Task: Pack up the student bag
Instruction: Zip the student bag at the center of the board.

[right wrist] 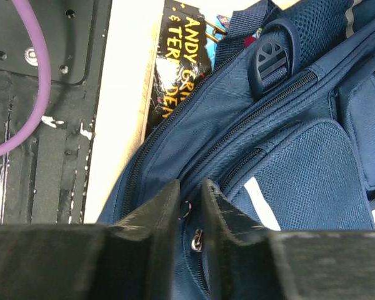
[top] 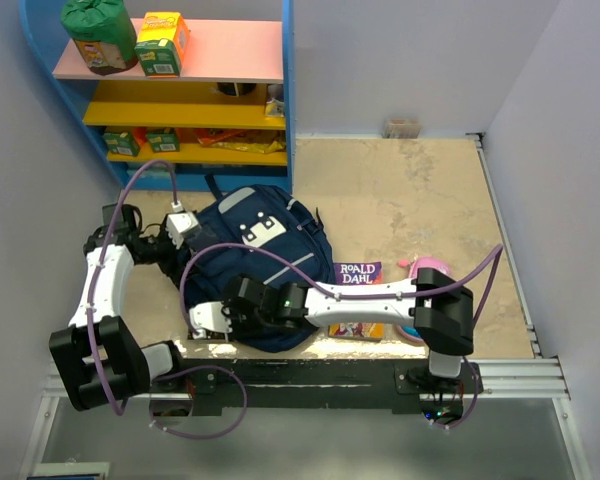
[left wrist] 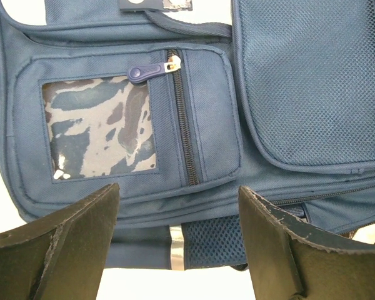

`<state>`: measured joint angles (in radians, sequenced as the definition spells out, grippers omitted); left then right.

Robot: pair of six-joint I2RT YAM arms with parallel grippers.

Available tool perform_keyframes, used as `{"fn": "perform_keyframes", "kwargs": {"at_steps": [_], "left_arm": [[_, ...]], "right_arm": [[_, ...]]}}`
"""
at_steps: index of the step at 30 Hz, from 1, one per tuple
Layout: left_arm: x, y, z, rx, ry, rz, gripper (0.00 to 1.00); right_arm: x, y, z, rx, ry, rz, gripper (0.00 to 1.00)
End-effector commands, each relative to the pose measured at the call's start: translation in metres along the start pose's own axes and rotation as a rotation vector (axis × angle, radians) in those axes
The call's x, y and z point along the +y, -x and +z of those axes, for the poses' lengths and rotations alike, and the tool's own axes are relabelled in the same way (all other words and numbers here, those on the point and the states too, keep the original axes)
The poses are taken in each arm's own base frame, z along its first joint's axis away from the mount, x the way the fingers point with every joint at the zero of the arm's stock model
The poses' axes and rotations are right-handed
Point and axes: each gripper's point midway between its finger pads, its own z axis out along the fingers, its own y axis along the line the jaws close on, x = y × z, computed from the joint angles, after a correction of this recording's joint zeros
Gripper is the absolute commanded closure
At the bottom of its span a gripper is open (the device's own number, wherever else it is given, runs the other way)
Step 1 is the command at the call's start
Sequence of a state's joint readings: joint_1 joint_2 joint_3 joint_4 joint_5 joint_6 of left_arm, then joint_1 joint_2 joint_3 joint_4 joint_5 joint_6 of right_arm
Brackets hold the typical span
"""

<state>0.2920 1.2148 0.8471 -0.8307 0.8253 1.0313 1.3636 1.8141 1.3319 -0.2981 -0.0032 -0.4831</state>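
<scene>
Navy student bag (top: 265,260) lies flat on the left part of the tabletop (top: 400,190). Its soft fabric will likely sag when lifted, so a zipper tab or the top handle (right wrist: 274,59) looks the surest hold. At its 7 o'clock edge the right hand (right wrist: 190,187) is about to pinch a zipper pull (right wrist: 188,209), jaws nearly together. At 10 o'clock the left hand (left wrist: 178,200) hovers, jaws wide apart.

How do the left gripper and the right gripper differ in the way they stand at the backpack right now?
The left gripper is wide open; the right gripper is nearly shut, with a zip pull between its jaws. The left gripper faces a front pocket with a clear window and holds nothing; the right gripper is at a zip by the near edge. Both are at the navy backpack.
</scene>
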Motion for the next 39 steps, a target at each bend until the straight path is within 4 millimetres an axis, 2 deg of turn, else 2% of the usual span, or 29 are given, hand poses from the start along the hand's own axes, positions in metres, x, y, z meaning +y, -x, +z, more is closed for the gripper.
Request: {"fn": "perform_keyframes", "kwargs": {"at_steps": [1, 3, 8, 11, 13, 14, 15, 16, 17, 18, 20, 21, 24, 26, 30, 31, 34, 37, 39], "left_arm": [[-0.004, 0.004, 0.003, -0.031, -0.020, 0.015, 0.19], [-0.005, 0.004, 0.002, -0.032, -0.027, 0.032, 0.19], [-0.023, 0.002, 0.003, -0.036, -0.098, 0.086, 0.12], [-0.022, -0.003, 0.008, -0.007, -0.108, 0.093, 0.07], [-0.018, -0.006, 0.015, 0.018, -0.110, 0.098, 0.09], [-0.016, -0.007, 0.018, 0.029, -0.106, 0.087, 0.11], [-0.013, -0.013, 0.020, 0.064, -0.091, 0.082, 0.19], [-0.008, -0.014, 0.028, 0.075, -0.077, 0.101, 0.24], [-0.004, -0.017, 0.031, 0.091, -0.054, 0.072, 0.29], [0.010, -0.020, 0.034, 0.116, 0.002, 0.087, 0.38], [0.014, -0.030, 0.040, 0.147, 0.029, 0.047, 0.47], [0.022, -0.035, 0.042, 0.167, 0.061, 0.044, 0.58], [0.029, -0.043, 0.044, 0.190, 0.100, 0.013, 0.72], [0.032, -0.044, 0.044, 0.194, 0.124, 0.003, 0.76], [0.034, -0.045, 0.043, 0.198, 0.138, -0.002, 0.92], [0.034, -0.044, 0.043, 0.197, 0.137, -0.002, 0.92], [0.029, -0.041, 0.042, 0.187, 0.117, -0.003, 0.95], [0.020, -0.031, 0.040, 0.155, 0.079, 0.012, 1.00], [0.013, -0.023, 0.037, 0.128, 0.047, 0.026, 1.00]], "right_arm": [[-0.016, -0.005, -0.003, 0.027, 0.017, 0.022, 0.71], [-0.013, -0.012, -0.003, 0.052, 0.036, 0.030, 0.68], [-0.010, -0.020, -0.003, 0.091, 0.059, 0.044, 0.69], [-0.008, -0.019, -0.003, 0.093, 0.072, 0.057, 0.76], [-0.010, -0.016, -0.005, 0.084, 0.072, 0.067, 0.87], [-0.012, -0.013, -0.006, 0.075, 0.066, 0.075, 0.91], [-0.012, -0.010, -0.007, 0.065, 0.063, 0.080, 0.97], [-0.014, -0.006, -0.011, 0.051, 0.057, 0.086, 0.99], [-0.013, -0.005, -0.013, 0.045, 0.054, 0.096, 1.00], [-0.014, -0.002, -0.015, 0.032, 0.047, 0.102, 1.00], [-0.013, -0.002, -0.021, 0.020, 0.041, 0.121, 1.00], [-0.013, -0.001, -0.023, 0.015, 0.038, 0.130, 1.00], [-0.010, -0.008, -0.028, 0.017, 0.031, 0.153, 1.00], [-0.009, -0.012, -0.033, 0.016, 0.019, 0.172, 1.00], [-0.008, -0.020, -0.041, 0.015, -0.005, 0.200, 1.00], [-0.007, -0.026, -0.041, 0.026, -0.008, 0.210, 1.00], [-0.007, -0.024, -0.043, 0.011, -0.015, 0.217, 1.00], [-0.023, -0.008, -0.046, -0.053, -0.075, 0.216, 1.00], [-0.034, 0.012, -0.046, -0.124, -0.107, 0.201, 0.86]]}}
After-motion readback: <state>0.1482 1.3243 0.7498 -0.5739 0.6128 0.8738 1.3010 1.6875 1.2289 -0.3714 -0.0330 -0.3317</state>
